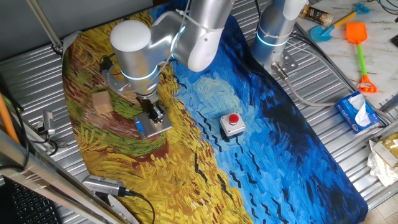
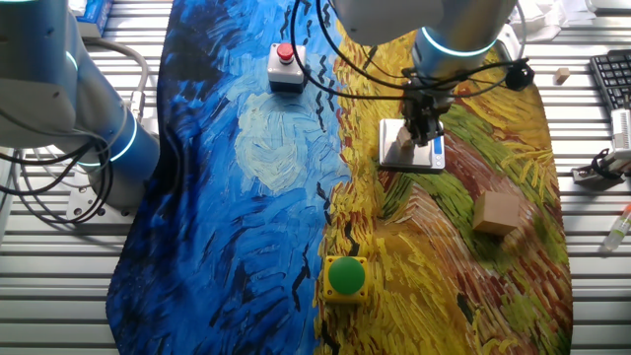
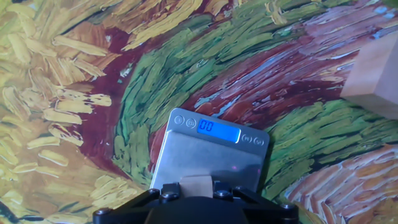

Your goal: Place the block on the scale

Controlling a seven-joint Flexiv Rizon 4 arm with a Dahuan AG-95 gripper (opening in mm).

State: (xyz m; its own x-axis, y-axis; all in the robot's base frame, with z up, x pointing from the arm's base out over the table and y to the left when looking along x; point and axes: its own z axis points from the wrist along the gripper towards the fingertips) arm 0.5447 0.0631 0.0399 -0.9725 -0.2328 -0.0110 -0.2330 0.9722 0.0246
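Observation:
The scale (image 3: 208, 152) is a flat grey metal plate with a blue display strip that reads 00. It lies on the painted cloth and also shows in one fixed view (image 1: 163, 127) and in the other fixed view (image 2: 392, 129). My gripper (image 3: 196, 190) stands right over the near part of the scale and is shut on the block (image 3: 196, 184), a small pale tan cube held between the fingers. In the other fixed view the block (image 2: 400, 150) sits low at the gripper (image 2: 419, 136), close to the plate's surface. Whether it touches the plate I cannot tell.
The larger tan wooden block (image 1: 102, 101) lies on the cloth beside the scale and shows in the hand view's right edge (image 3: 376, 71). A grey box with a red button (image 1: 232, 124) stands mid-cloth. A yellow box with a green button (image 2: 345, 277) stands near one cloth edge.

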